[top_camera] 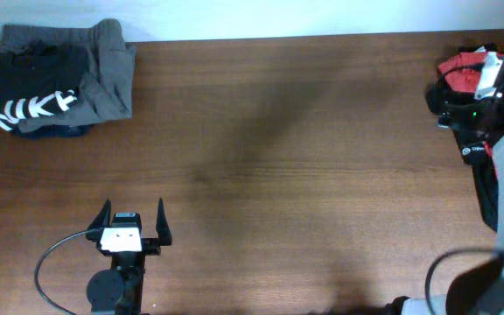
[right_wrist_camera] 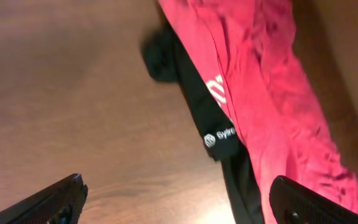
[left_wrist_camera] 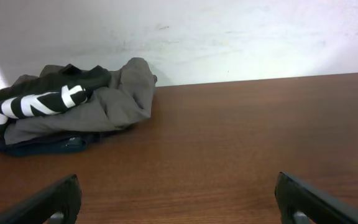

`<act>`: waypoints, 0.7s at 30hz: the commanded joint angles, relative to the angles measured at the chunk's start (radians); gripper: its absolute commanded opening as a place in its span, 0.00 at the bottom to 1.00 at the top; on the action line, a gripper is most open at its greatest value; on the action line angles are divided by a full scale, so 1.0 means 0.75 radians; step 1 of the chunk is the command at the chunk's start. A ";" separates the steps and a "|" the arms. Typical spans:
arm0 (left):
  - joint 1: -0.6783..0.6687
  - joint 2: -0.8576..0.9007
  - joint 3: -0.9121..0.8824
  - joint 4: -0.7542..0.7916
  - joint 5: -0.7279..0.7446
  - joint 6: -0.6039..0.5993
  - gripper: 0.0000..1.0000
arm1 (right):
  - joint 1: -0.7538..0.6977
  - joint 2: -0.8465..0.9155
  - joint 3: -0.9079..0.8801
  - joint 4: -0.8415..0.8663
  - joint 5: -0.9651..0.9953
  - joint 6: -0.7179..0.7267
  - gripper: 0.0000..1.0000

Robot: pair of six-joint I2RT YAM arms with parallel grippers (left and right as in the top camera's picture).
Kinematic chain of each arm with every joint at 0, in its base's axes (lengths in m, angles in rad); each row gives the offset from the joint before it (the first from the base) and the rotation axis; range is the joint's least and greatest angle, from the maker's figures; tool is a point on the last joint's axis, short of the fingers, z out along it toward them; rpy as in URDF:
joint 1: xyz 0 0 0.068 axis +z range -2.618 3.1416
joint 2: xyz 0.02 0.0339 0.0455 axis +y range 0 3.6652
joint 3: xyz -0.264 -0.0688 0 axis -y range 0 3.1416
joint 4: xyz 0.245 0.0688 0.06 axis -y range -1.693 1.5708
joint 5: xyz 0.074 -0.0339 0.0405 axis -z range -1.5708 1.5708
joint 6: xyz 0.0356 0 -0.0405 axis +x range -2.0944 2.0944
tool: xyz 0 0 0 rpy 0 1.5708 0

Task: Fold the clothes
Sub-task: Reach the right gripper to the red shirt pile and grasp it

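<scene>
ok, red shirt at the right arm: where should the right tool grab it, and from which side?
Probably the edge of the red shirt beside the black garment: it lies as a long rumpled strip, so that edge gives the open right tool a fold to pinch. Come from above, jaws across the edge.

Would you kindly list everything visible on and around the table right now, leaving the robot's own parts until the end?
Red garment: one, red, crumpled at the table's far right edge.
Black garment: one, black with a small white logo, alongside the red one.
Grey garment: one, grey, in the pile at the far left corner.
Lettered garment: one, black with large white lettering, on that same pile.
Table: one, brown wood.
Wall: one, white, behind the table.
Left tool: one, black, open, near left, over bare wood.
Right tool: one, black, open, above the red and black garments.
</scene>
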 commanded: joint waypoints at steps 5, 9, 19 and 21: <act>0.010 -0.009 -0.007 -0.002 0.019 0.022 0.99 | -0.042 0.141 0.046 0.077 0.018 -0.001 0.99; 0.010 -0.009 -0.007 -0.002 0.019 0.021 0.99 | -0.043 0.152 0.046 0.251 0.045 -0.038 0.98; 0.010 -0.009 -0.007 -0.002 0.019 0.021 0.99 | -0.174 0.446 0.046 0.644 0.079 -0.069 0.98; 0.010 -0.009 -0.007 -0.002 0.019 0.021 0.99 | -0.202 0.508 0.046 0.727 0.003 -0.086 0.99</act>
